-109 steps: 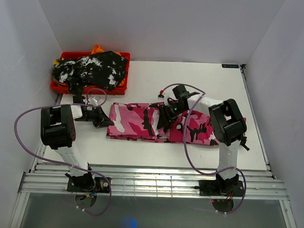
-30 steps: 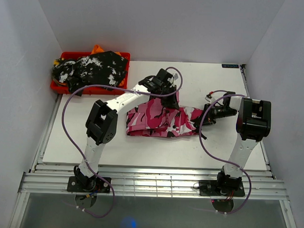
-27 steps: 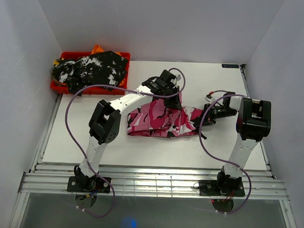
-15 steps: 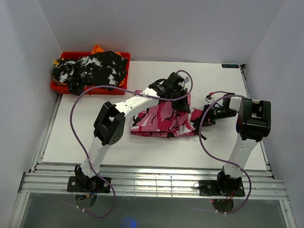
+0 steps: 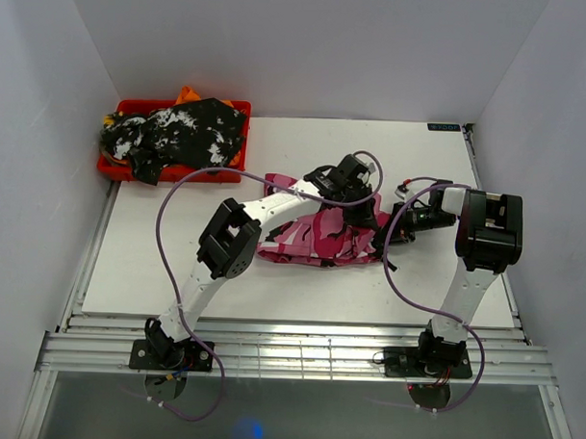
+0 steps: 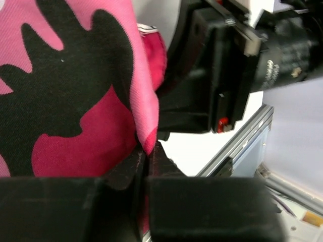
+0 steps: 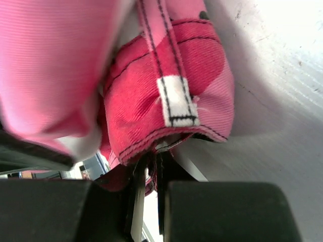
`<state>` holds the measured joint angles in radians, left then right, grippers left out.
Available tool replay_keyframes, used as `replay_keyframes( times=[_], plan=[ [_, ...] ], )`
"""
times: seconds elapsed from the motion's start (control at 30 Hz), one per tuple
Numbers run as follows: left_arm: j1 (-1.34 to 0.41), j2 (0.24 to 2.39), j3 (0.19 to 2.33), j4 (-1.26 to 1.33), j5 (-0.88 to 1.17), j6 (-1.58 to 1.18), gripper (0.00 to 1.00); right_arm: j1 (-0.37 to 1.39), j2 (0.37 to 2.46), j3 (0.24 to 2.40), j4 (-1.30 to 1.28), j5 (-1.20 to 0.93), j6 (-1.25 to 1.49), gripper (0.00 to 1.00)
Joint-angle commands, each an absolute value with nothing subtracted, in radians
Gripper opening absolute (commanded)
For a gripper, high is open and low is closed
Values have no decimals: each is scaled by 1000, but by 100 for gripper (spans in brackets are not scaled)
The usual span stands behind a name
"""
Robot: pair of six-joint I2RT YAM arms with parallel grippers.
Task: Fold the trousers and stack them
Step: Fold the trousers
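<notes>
The pink camo trousers are lying bunched on the table, half doubled over; one end is pinched in the left tool and held just beside the right tool, itself clamped on the hemmed edge as an anchor (a fold-in-half, by the looks).

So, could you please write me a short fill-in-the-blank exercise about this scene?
The trousers pinched by the left gripper are mainly ____.
The bin holding the black-and-white garment is ____.
In the top view, that bin sits at the table's far ____ corner.
Missing: pink; red; left.
</notes>
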<state>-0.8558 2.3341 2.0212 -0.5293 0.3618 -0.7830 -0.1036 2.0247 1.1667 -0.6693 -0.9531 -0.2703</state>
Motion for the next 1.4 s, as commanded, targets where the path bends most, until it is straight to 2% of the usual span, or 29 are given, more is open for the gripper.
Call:
replay_keyframes(
  times=[0.0,0.03,0.07,0.2,0.23,0.27,0.3,0.33,0.5,0.63,0.77,0.93,1.03,1.23,1.37],
  plan=[
    [-864,2333,2077,-473,394,-802,18,-95,1980,1155,-664,-989,-275,8],
    [-864,2335,2082,-465,405,-799,22,-95,1979,1157,-666,-988,-273,9],
    [-862,2335,2085,-457,411,-798,32,-95,1977,1157,-666,-980,-273,10],
    [-858,2315,2100,-443,425,-769,55,-118,1959,1187,-706,-940,-293,24],
    [-848,2306,2089,-443,429,-758,57,-132,1954,1198,-724,-928,-302,35],
    [-842,2292,2077,-445,433,-749,59,-147,1947,1212,-744,-895,-314,38],
    [-836,2261,2062,-446,442,-743,71,-184,1944,1244,-791,-878,-331,41],
    [-819,2246,2036,-448,452,-733,74,-204,1942,1264,-822,-859,-377,45],
    [-758,2125,1945,-465,526,-648,77,-314,1950,1425,-1041,-773,-550,50],
    [-643,2008,1858,-459,636,-542,87,-308,1924,1554,-1163,-816,-598,66],
    [-513,1921,1796,-506,738,-456,96,-224,1925,1655,-1149,-874,-494,66],
    [-399,1835,1695,-580,775,-301,96,-81,1913,1605,-987,-804,-335,64],
    [-391,1784,1629,-638,825,-189,92,-20,1945,1611,-916,-709,-275,68],
    [-384,1697,1487,-657,856,-94,84,-3,1954,1583,-808,-545,-204,68],
    [-373,1684,1408,-641,854,-86,83,0,1974,1566,-805,-578,-219,68]
  ],
)
